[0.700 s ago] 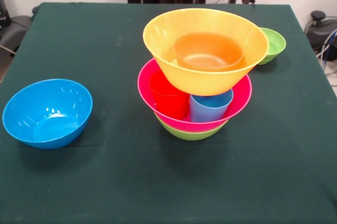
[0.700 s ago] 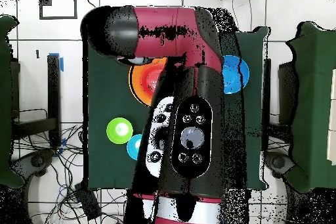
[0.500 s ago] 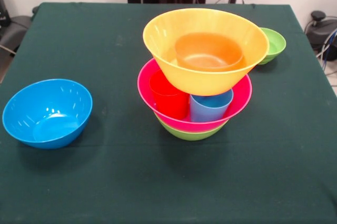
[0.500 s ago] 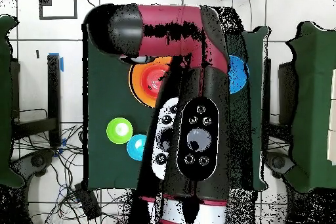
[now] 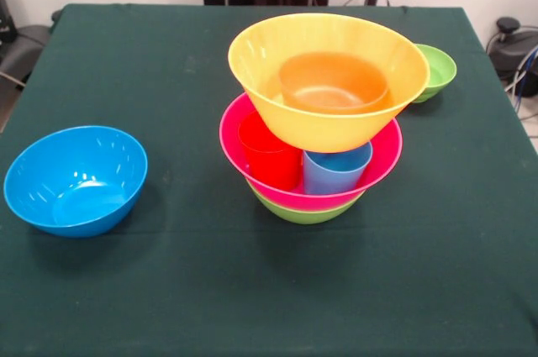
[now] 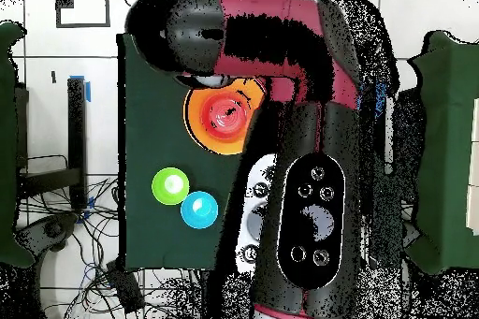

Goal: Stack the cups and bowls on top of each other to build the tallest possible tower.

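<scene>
Overhead view: arm (image 6: 281,100) has swung over the blue bowl (image 5: 76,179).

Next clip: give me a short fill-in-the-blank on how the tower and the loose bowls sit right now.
1. The tower's bottom bowl is coloured ____.
2. The red cup and the light blue cup stand inside the ____ bowl.
3. The small orange bowl sits inside the ____ bowl.
4. The medium blue bowl rests alone on the ____.

Missing words: green; pink; yellow-orange; table
</scene>
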Action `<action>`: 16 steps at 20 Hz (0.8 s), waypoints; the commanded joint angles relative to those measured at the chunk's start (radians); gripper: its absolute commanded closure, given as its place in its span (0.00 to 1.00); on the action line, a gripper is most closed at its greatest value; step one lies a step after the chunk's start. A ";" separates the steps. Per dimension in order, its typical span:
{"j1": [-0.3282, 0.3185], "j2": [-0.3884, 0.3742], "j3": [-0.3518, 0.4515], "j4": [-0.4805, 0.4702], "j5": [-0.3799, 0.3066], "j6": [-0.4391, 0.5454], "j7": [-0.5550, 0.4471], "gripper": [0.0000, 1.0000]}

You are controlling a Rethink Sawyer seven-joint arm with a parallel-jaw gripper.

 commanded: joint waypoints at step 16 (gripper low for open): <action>-0.143 0.202 0.231 -0.278 -0.095 0.135 -0.460 0.00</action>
